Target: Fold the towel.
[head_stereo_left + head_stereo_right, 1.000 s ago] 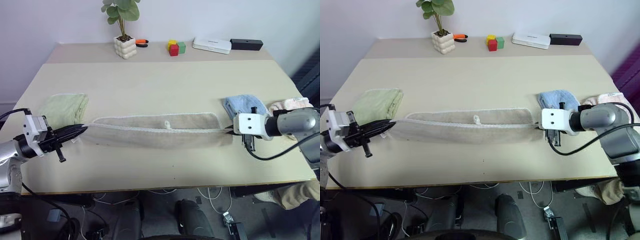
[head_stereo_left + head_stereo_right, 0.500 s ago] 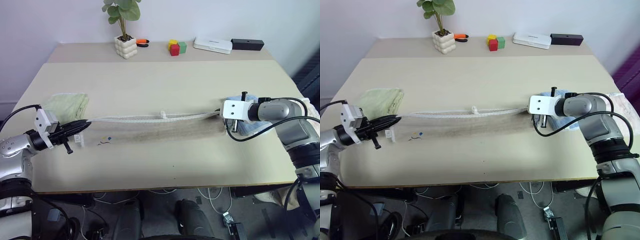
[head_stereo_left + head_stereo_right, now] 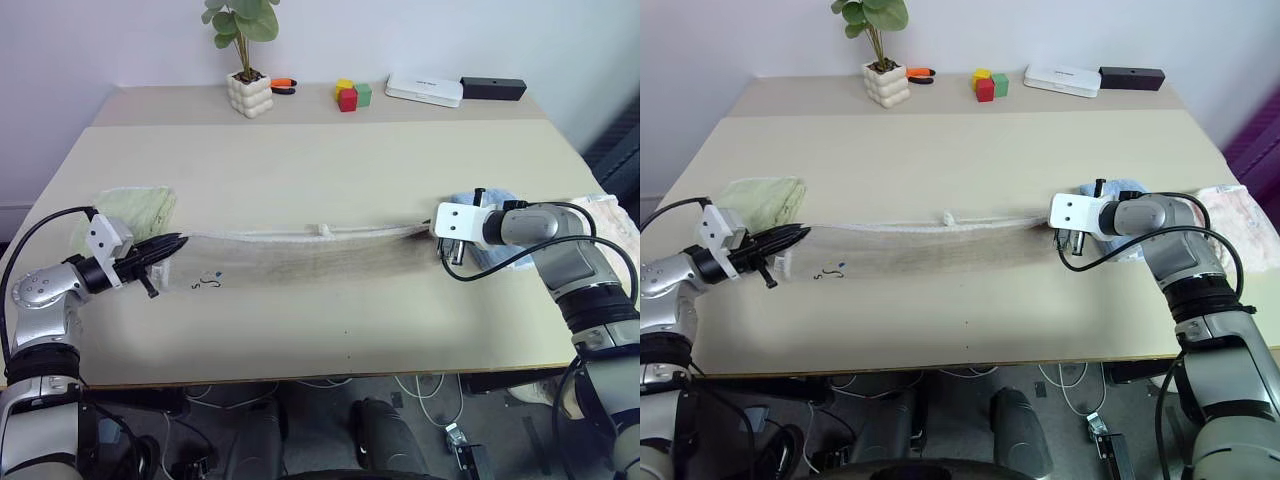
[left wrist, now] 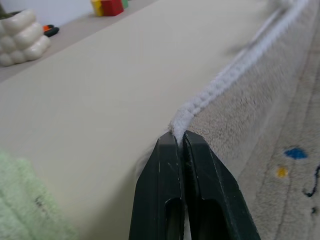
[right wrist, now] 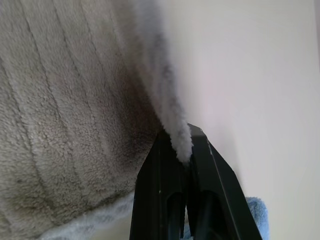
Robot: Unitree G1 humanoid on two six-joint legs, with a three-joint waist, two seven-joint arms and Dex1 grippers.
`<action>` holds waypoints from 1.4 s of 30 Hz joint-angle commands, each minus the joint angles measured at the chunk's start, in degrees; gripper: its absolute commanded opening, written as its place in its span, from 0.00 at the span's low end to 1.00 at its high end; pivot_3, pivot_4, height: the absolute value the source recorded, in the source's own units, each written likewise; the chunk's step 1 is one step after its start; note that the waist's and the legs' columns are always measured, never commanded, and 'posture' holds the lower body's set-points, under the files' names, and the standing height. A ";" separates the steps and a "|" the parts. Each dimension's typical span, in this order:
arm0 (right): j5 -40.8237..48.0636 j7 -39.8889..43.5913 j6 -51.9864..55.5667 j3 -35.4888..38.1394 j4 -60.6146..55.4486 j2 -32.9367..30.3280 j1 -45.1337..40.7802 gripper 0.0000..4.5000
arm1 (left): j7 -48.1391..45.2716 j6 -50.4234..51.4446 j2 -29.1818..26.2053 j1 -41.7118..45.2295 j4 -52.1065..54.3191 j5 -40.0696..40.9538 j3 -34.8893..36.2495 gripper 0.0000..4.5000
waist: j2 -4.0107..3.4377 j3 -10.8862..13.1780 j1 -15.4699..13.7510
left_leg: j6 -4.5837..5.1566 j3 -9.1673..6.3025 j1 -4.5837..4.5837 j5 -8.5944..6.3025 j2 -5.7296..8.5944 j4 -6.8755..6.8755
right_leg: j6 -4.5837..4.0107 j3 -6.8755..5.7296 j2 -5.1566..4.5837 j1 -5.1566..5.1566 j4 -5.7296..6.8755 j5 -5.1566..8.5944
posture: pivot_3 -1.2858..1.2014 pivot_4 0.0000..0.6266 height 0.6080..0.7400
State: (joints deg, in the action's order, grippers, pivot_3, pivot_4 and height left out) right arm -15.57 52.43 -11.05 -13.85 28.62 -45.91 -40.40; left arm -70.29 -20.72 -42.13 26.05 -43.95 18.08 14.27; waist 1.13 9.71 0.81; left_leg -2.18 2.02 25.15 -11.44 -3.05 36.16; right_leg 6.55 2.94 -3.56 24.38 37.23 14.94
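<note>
The beige towel (image 3: 300, 258) is stretched in a long band across the middle of the table, its whitish upper edge lifted and its lower part lying on the tabletop. A small loop tag (image 3: 322, 231) sits on the raised edge, and a small dark embroidered mark (image 3: 208, 282) shows near the left end. My left gripper (image 3: 176, 241) is shut on the towel's left corner, the edging pinched between its fingers (image 4: 170, 165). At the towel's other end my right gripper (image 3: 436, 232) is shut on the corner, with the edging clamped between its fingers (image 5: 172, 165).
A pale green folded towel (image 3: 135, 208) lies just behind my left gripper. A light blue folded towel (image 3: 492, 200) sits behind my right gripper, with a pinkish cloth (image 3: 608, 208) at the table's right edge. A potted plant (image 3: 248, 90), coloured blocks (image 3: 350, 96) and boxes (image 3: 425, 90) line the far edge.
Both grippers carried the towel's held edge away from me across the table. The towel has been folded over, so the embroidered mark now shows. My right gripper now sits in front of the blue towel.
</note>
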 commanded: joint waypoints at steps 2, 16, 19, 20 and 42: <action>-0.74 -2.28 -0.84 1.11 0.89 -0.14 -2.64 0.01 | 1.61 -2.83 -0.89 2.92 -2.64 -0.60 0.89 0.00 | 0.00 0.00 -0.12 | 0.00 -0.01 0.00 0.00 0.00 0.01 | 0.00 0.00 0.00 0.00 0.00 0.00 | 0.52 0.24 1.00; -1.59 -3.03 -0.56 -0.34 2.63 1.62 -2.40 0.01 | 1.70 -1.04 1.10 5.20 -6.44 -2.39 -1.64 0.00 | 0.00 0.00 -0.02 | 0.00 -0.01 0.01 0.00 0.01 0.01 | 0.01 0.00 0.01 -0.01 0.01 -0.01 | 0.52 0.24 1.00; -0.99 -1.99 -0.32 -0.26 2.40 1.49 -1.94 0.13 | 0.36 3.28 0.83 5.63 -6.62 -1.53 -1.67 0.14 | 0.00 0.00 0.05 | 0.00 -0.01 0.00 0.00 0.00 -0.01 | 0.02 0.00 0.02 0.00 0.02 -0.01 | 0.52 0.24 1.00; -0.32 -1.61 0.55 0.11 2.02 1.77 -1.73 0.22 | 0.40 3.75 0.73 5.68 -6.56 -1.62 -1.62 0.22 | 0.00 0.00 0.06 | 0.00 -0.01 0.00 0.00 0.00 0.00 | 0.02 0.00 0.02 0.00 0.02 -0.01 | 0.52 0.24 1.00; 4.85 -4.60 5.04 4.34 2.45 5.03 -6.07 0.99 | 8.14 2.93 3.57 6.07 3.32 0.84 1.03 0.99 | 0.00 0.00 0.20 | 0.00 -0.06 0.00 0.00 0.00 -0.01 | 0.05 -0.01 0.04 -0.02 0.03 -0.03 | 0.52 0.24 1.00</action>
State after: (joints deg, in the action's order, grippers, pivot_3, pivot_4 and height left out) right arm -10.98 50.33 -4.67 -11.94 31.27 -40.77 -44.01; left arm -63.65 -16.78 -37.96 31.41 -42.18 18.33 13.80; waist 1.14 9.70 1.01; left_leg -2.18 1.96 25.14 -11.43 -3.05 36.14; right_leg 6.64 2.93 -3.52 24.36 37.26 14.89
